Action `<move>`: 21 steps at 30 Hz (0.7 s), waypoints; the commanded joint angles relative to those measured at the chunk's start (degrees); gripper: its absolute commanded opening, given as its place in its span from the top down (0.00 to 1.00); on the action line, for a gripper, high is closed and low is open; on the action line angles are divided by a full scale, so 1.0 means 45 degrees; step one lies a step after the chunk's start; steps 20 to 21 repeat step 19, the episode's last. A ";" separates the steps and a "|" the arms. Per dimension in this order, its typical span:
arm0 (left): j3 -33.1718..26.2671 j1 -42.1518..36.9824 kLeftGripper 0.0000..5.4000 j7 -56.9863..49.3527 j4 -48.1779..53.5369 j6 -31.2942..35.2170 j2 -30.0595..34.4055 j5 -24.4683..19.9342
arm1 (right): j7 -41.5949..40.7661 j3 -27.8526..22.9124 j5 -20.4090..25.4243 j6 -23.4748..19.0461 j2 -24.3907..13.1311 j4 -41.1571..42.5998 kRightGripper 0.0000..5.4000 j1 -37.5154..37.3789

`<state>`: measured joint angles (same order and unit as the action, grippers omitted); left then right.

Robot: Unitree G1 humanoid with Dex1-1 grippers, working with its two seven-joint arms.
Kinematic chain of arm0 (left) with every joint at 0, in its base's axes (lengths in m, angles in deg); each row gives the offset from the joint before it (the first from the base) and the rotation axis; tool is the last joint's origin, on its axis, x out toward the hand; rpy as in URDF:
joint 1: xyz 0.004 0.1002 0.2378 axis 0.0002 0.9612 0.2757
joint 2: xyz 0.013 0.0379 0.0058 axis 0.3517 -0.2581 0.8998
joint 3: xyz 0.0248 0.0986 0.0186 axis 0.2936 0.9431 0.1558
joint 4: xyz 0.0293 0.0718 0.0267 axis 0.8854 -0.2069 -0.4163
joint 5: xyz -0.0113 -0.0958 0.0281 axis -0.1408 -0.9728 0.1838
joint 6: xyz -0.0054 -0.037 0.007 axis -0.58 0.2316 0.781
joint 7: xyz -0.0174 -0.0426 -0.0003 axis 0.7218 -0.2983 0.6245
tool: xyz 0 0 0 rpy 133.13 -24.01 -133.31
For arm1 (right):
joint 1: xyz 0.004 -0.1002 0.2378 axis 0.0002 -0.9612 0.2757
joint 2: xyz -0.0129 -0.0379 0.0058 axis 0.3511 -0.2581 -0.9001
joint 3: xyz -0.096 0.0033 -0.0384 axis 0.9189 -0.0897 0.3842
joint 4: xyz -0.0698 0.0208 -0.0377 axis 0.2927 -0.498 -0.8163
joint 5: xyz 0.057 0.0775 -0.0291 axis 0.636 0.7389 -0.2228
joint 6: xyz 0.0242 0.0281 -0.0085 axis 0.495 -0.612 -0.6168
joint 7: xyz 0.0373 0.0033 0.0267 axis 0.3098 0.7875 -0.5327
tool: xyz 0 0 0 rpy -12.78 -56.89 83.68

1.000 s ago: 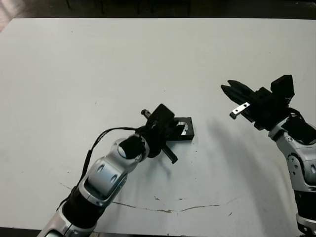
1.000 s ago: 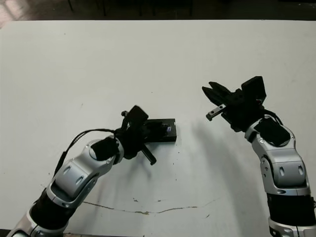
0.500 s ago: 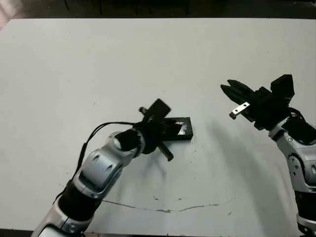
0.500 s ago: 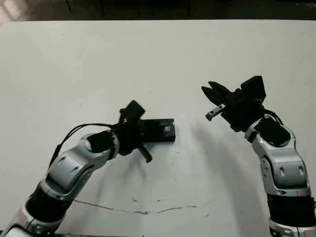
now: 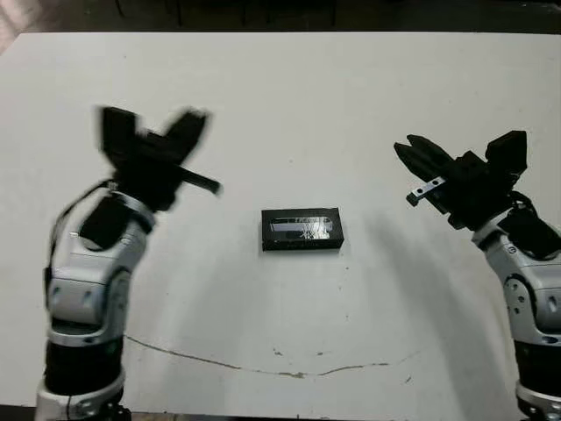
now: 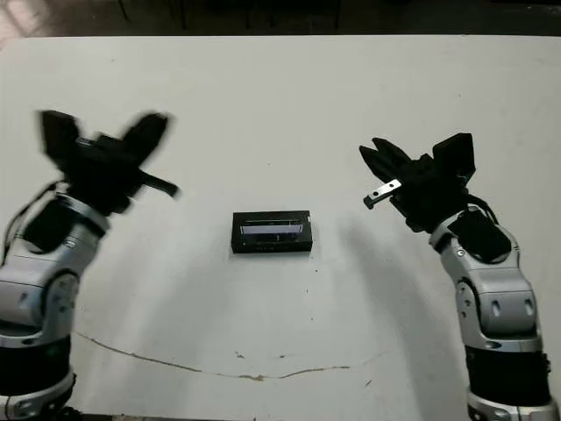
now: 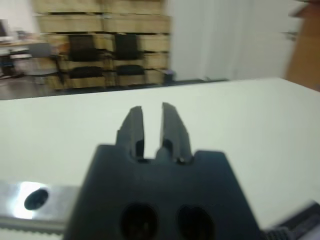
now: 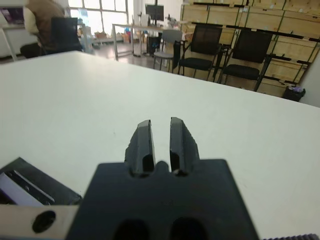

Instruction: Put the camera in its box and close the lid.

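A small black box (image 5: pixel 301 230) lies flat in the middle of the white table, with the lid (image 6: pixel 272 230) on top of it, pale strip facing up. No camera shows; it is hidden. My left gripper (image 5: pixel 193 121) is raised far to the left of the box, blurred by motion; in its wrist view the fingers (image 7: pixel 134 125) stand together with nothing between them. To the right of the box, my right gripper (image 5: pixel 405 149) hovers shut and empty. One corner of the box (image 8: pixel 30 185) shows in the right wrist view.
A thin brown crack line (image 5: pixel 289 373) runs across the table near its front edge. Beyond the table's far edge are chairs (image 8: pixel 200 45) and wooden shelving; a person (image 8: pixel 45 15) sits in the background of the right wrist view.
My left arm has pulled away from the box, swinging up and far to the left; the closed box is now uncovered. The right arm has barely moved.
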<state>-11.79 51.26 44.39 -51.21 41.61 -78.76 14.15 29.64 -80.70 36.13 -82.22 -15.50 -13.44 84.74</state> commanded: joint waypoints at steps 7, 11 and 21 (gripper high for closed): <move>-0.0851 -0.0864 1.00 -0.1515 -0.2535 -0.1199 -0.0355 -0.0200 | 0.2365 0.0090 -0.1613 0.1291 0.1107 -0.1245 1.00 0.1140; -0.0753 -0.0850 1.00 -0.1632 -0.2826 -0.1623 -0.0334 -0.0206 | 0.2740 0.0010 -0.1774 0.1712 0.1447 -0.2006 1.00 0.1448; -0.0617 -0.0434 1.00 -0.1578 -0.2756 -0.1691 -0.0326 -0.0399 | 0.2649 0.0011 -0.1836 0.2200 0.1515 -0.2413 1.00 0.1362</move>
